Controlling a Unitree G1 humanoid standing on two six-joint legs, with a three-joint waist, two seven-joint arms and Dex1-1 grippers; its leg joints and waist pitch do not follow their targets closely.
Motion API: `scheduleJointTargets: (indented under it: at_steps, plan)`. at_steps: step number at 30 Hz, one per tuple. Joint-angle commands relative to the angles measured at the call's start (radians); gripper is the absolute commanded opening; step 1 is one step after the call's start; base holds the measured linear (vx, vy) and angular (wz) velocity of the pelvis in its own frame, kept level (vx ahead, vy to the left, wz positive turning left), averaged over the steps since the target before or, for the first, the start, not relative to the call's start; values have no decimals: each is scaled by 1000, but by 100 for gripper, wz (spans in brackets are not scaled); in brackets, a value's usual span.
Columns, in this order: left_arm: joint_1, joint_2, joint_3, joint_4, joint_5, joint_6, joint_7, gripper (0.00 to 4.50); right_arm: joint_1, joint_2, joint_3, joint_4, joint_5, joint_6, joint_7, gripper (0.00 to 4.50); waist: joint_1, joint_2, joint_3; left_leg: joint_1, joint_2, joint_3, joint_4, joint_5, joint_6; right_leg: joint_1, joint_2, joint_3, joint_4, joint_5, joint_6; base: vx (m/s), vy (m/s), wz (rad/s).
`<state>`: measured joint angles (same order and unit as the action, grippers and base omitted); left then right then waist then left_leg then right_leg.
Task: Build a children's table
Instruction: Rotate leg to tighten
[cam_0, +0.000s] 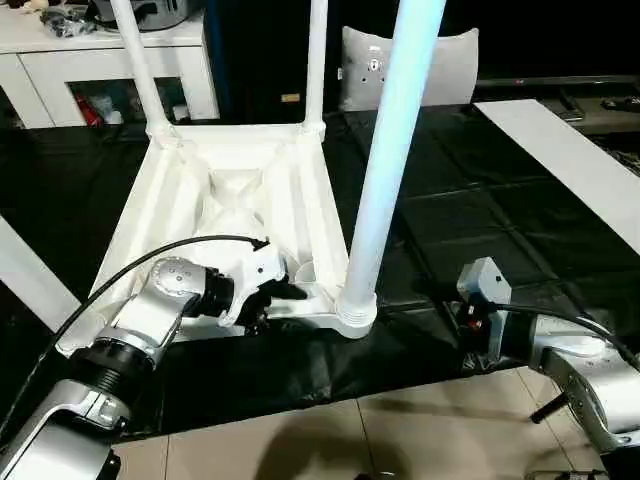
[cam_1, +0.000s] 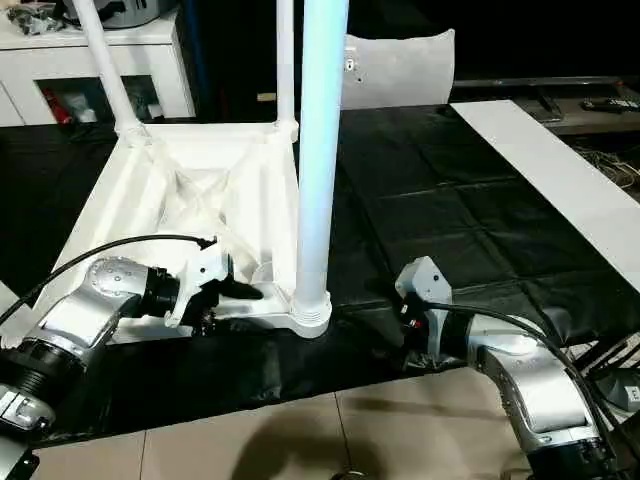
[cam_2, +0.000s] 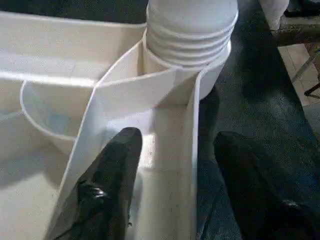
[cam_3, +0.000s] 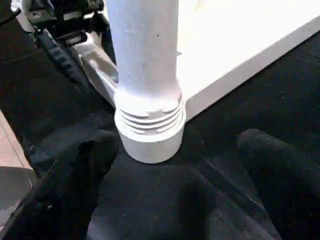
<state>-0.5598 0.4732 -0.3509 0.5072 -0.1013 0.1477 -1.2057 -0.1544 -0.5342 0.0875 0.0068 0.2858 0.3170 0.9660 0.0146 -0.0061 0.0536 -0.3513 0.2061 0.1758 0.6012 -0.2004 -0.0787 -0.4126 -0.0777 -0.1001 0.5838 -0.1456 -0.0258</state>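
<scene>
Straddling the rim wall of the upturned children's table (cam_0: 240, 190) at its near corner socket, my left gripper (cam_2: 172, 150) isn't clamped; right gripper (cam_3: 175, 165) gapes empty beside that leg. Light, stiff, slippery plastic: I'd grip ribs.

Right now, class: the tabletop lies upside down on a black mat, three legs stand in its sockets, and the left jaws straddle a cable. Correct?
One error: the left gripper straddles a rib of the tabletop beside the near leg, not a cable, as the left wrist view shows. The rest holds.
</scene>
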Motion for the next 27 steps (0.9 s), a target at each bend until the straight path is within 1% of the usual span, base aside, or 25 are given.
scheduleJointTargets:
  at_steps: [1, 3, 4, 5, 7, 8, 11, 12, 13, 14, 15, 17, 18, 20, 22, 23, 26, 27]
  plan:
    - [-11, -1, -4, 15, 11, -5, -10, 249, 0, -8, 7, -36, 14, 28, -4, 450, 5, -3, -64, -1, 16, -7, -68, -239, 55, 54, -56, 41, -93, -484, -97, 0, 0, 0]
    - [-12, -1, -6, 18, 14, -7, -14, 230, 0, -8, 9, -43, 17, 35, -3, 450, 8, -1, -64, -1, 16, -7, -69, -232, 57, 54, -57, 42, -91, -470, -102, 0, 0, 0]
    - [-11, -1, -7, 21, 16, -9, -16, 223, 0, -7, 13, -47, 19, 38, -2, 450, 11, -3, -65, 0, 17, -7, -69, -228, 57, 56, -58, 42, -89, -464, -104, 0, 0, 0]
    - [-10, -1, -8, 22, 17, -10, -17, 223, 0, -7, 14, -49, 19, 39, -2, 450, 12, -3, -65, -2, 17, -7, -69, -225, 57, 56, -58, 43, -89, -464, -103, 0, 0, 0]
    - [-11, -4, 4, 31, 17, -14, -15, 200, -6, 1, 24, -44, 12, 28, 5, 450, 14, -5, -64, 0, 18, -6, -69, -227, 56, 54, -59, 43, -90, -472, -101, 0, 0, 0]
    - [-11, -4, 4, 31, 17, -14, -15, 192, -6, 1, 24, -44, 12, 28, 5, 450, 16, -4, -63, 1, 17, -6, -68, -230, 55, 53, -59, 42, -92, -482, -99, 0, 0, 0]
    - [-13, -10, 18, 43, -5, -23, -42, 178, -13, 9, 30, -41, 7, 25, 9, 450, 20, -4, -62, 2, 17, -6, -69, -232, 52, 52, -60, 42, -94, -497, -91, 0, 0, 0]
    - [-13, -10, 18, 43, -5, -23, -42, 162, -13, 9, 30, -41, 7, 25, 9, 450, 20, -4, -62, 3, 18, -6, -70, -233, 51, 52, -60, 42, -94, -495, -91, 0, 0, 0]
    - [-15, -11, 17, 48, -6, -23, -51, 162, -14, 10, 32, -39, 6, 27, 11, 450, 20, -7, -63, 2, 18, -7, -71, -234, 49, 53, -60, 42, -93, -490, -91, 0, 0, 0]
    - [-15, -13, 16, 50, -9, -22, -58, 151, -15, 11, 33, -39, 7, 27, 13, 450, 21, -5, -63, 2, 18, -7, -71, -234, 49, 53, -61, 42, -92, -489, -91, 0, 0, 0]
    - [-15, -13, 16, 50, -9, -22, -58, 151, -15, 11, 33, -39, 7, 27, 13, 450, 21, -6, -63, 1, 17, -6, -70, -232, 50, 54, -61, 43, -92, -488, -91, 0, 0, 0]
    - [-16, -14, 16, 53, -10, -21, -63, 134, -17, 11, 34, -38, 8, 27, 14, 450, 22, -5, -64, 0, 18, -7, -70, -223, 51, 55, -62, 44, -90, -475, -94, 0, 0, 0]
    - [-21, -17, 11, 64, -8, -25, -71, 118, -24, 14, 37, -32, 5, 21, 14, 450, 22, -5, -64, 0, 17, -6, -71, -222, 52, 54, -61, 44, -90, -474, -95, 0, 0, 0]
    - [-23, -19, 9, 71, -4, -29, -72, 111, -28, 16, 39, -29, 5, 19, 13, 450, 22, -6, -63, 0, 17, -6, -70, -222, 51, 55, -61, 43, -90, -479, -93, 0, 0, 0]
    - [-29, -23, 7, 86, 4, -40, -76, 85, -38, 18, 41, -24, 5, 18, 11, 450, 22, -6, -63, 1, 15, -6, -69, -224, 51, 54, -61, 43, -92, -491, -88, 0, 0, 0]
    - [-32, -24, 6, 93, 7, -45, -78, 85, -41, 19, 41, -22, 5, 16, 12, 450, 22, -4, -63, 1, 16, -6, -70, -222, 51, 54, -60, 42, -93, -490, -88, 0, 0, 0]
    - [-39, -22, -6, 108, 31, -65, -94, 61, -50, 18, 45, -18, 5, 15, 14, 450, 23, -5, -64, 2, 17, -7, -71, -221, 49, 55, -61, 44, -92, -483, -90, 0, 0, 0]
    - [-42, -21, -12, 112, 38, -71, -99, 46, -55, 17, 46, -15, 4, 13, 18, 450, 22, -7, -63, 1, 17, -7, -71, -223, 49, 55, -62, 44, -92, -482, -91, 0, 0, 0]
